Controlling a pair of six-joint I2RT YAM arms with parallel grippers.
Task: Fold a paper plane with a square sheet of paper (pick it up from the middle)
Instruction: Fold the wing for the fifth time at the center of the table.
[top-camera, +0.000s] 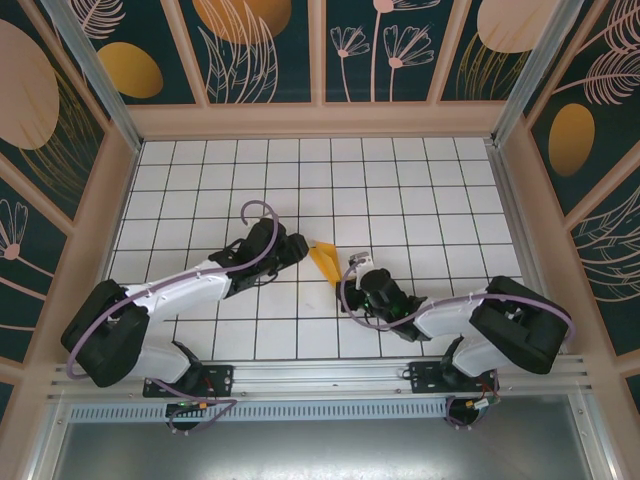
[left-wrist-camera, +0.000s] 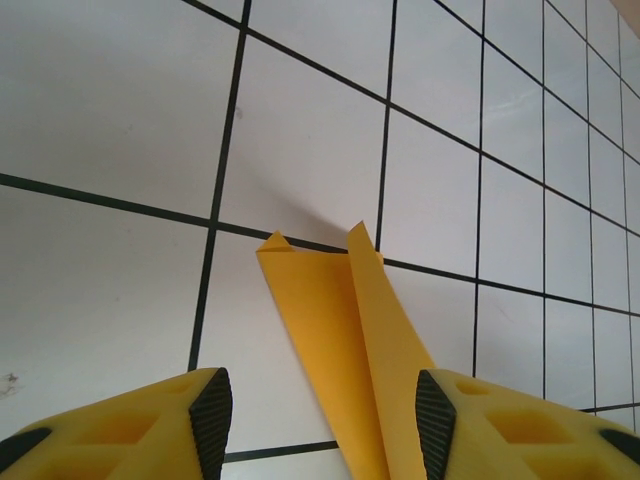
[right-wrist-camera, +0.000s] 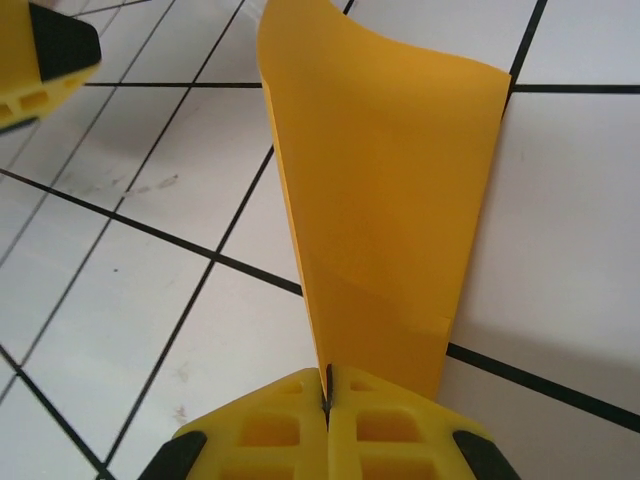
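Observation:
The square sheet of paper (top-camera: 325, 262) is an orange-yellow creased wedge, held up off the white grid table (top-camera: 400, 190) between the two arms. My right gripper (right-wrist-camera: 327, 392) is shut on the narrow end of the paper (right-wrist-camera: 385, 200), whose wide end rises away from the fingers. My left gripper (left-wrist-camera: 323, 420) is open, off to one side of the folded paper (left-wrist-camera: 340, 330) without touching it. From above, the left gripper (top-camera: 298, 246) stands at the wedge's upper left end and the right gripper (top-camera: 354, 272) at its lower right. A left fingertip (right-wrist-camera: 45, 50) appears in the right wrist view.
Wooden walls with dark painted leaf panels (top-camera: 265, 50) enclose the table on three sides. Both arm bases sit on the metal rail (top-camera: 320, 380) at the near edge. Purple cables (top-camera: 255, 215) loop over each arm.

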